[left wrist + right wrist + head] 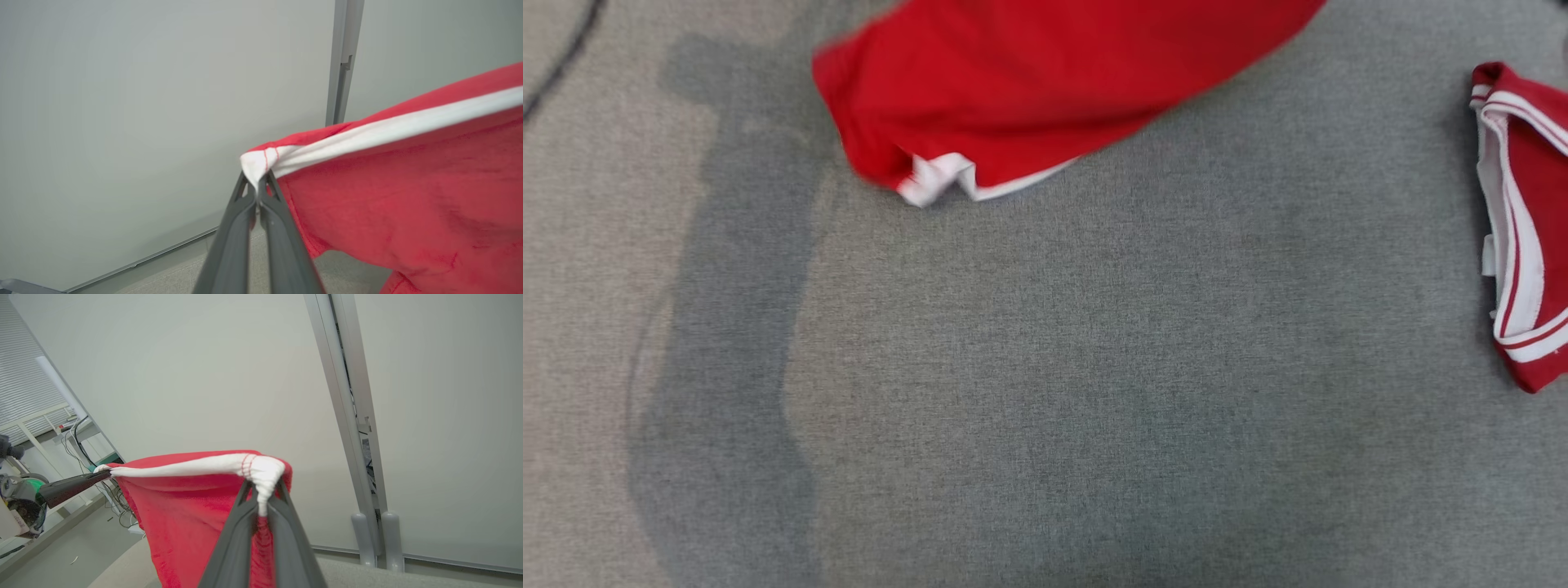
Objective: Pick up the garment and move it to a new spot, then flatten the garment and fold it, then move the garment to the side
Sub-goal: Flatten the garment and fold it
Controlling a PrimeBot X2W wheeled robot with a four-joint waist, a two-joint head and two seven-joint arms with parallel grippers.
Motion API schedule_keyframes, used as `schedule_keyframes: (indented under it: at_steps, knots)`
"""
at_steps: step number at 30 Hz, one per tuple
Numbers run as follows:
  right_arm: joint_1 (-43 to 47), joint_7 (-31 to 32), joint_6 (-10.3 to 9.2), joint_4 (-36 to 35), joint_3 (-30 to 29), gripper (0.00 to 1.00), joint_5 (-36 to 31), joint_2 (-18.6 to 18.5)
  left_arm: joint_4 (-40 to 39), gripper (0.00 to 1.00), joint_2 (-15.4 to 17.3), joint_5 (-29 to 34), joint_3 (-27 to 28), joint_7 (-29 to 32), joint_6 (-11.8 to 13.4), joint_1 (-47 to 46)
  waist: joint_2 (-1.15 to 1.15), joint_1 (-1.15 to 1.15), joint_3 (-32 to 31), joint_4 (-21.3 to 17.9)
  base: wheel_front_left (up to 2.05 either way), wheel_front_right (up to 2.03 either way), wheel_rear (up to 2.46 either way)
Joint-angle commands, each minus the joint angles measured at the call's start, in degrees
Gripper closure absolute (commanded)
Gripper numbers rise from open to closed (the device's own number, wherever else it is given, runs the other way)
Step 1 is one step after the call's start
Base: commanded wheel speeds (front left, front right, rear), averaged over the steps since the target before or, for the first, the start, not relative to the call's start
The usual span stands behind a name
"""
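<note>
A red garment (1029, 90) with white trim hangs over the grey cloth-covered surface, its lower end blurred at the top of the head view. In the left wrist view my left gripper (257, 185) is shut on one corner of the garment's (408, 204) white band. My right gripper (263, 490) is shut on the other bunched white corner, and the red garment (184, 514) hangs down below it. The white band is stretched taut between the two grips. The left gripper (104, 473) also appears at the left of the right wrist view, holding its corner.
A second red piece of clothing with white striped trim (1523, 229) lies at the right edge of the grey surface (1045, 367). Pale wall panels with a metal post (347, 416) stand behind. Cables and equipment (20, 494) sit at the far left.
</note>
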Motion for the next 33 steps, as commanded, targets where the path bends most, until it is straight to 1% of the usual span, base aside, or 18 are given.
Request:
schedule_keyframes:
  at_steps: [1, 7, 8, 11, 13, 17, 21, 25, 29, 33]
  knots:
    - [-3.26, -1.85, -0.03, 0.68, 0.43, 1.00, 0.28, -1.55, 2.16, 1.00, -0.03, 0.36, 0.44, -2.03, -0.10, -3.57, 0.00, 0.00, 2.37, -0.37, 0.00, 0.00, 0.00]
    - [-12.89, -9.41, -0.04, 6.10, 4.22, 1.00, 2.36, -3.11, 13.10, 1.00, -2.47, 1.64, -0.37, -11.88, -0.22, -14.91, 0.00, 0.00, 2.69, 0.10, 0.00, 0.00, 0.00]
    - [-12.89, -9.41, -0.04, 6.10, 4.22, 1.00, 2.36, -3.11, 13.10, 1.00, -2.47, 1.64, -0.37, -11.88, -0.22, -14.91, 0.00, 0.00, 2.69, 0.10, 0.00, 0.00, 0.00]
    - [-15.06, -12.12, -0.06, 8.79, 6.93, 1.00, 2.98, -3.74, 17.47, 1.00, -3.60, 2.00, -1.60, -15.95, -0.28, -17.64, 0.00, 0.00, 2.64, 0.37, 0.00, 0.00, 0.00]
    - [-15.84, -13.09, -0.08, 9.81, 9.31, 1.00, 3.68, -4.11, 19.50, 1.00, -4.21, 1.18, -2.68, -17.68, -0.33, -18.57, 0.00, 0.00, 2.53, 0.54, 0.00, 0.00, 0.00]
    - [-12.44, -13.34, -0.03, 10.48, 16.04, 1.00, 5.41, -5.24, 21.68, 1.00, -4.25, -0.86, -6.83, -18.71, -0.37, -15.55, 0.00, 0.00, 1.41, 0.94, 0.00, 0.00, 0.00]
    - [-5.94, -14.46, -0.03, 9.61, 23.20, 1.00, 7.64, -6.82, 21.51, 1.00, -2.51, -4.09, -12.24, -17.16, -0.38, -8.50, 0.00, 0.00, -1.45, 1.11, 0.00, 0.00, 0.00]
    - [1.55, -15.94, -0.03, 7.44, 30.33, 1.00, 10.13, -8.12, 18.32, 1.00, 0.80, -8.42, -18.34, -13.97, -0.38, 1.76, 0.00, 0.00, -5.96, 1.08, 0.00, 0.00, 0.00]
    - [8.24, -16.68, -0.03, 3.82, 37.30, 1.00, 12.70, -10.76, 12.32, 1.00, 5.30, -13.82, -23.60, -8.76, -0.39, 12.54, 0.00, 0.00, -11.05, 1.31, 0.00, 0.00, 0.00]
    - [14.01, -16.26, -0.03, 0.57, 42.50, 1.00, 15.45, -13.39, 4.89, 1.00, 10.47, -19.35, -26.71, -3.35, -0.38, 22.23, 0.00, 0.00, -15.76, 1.32, 0.00, 0.00, 0.00]
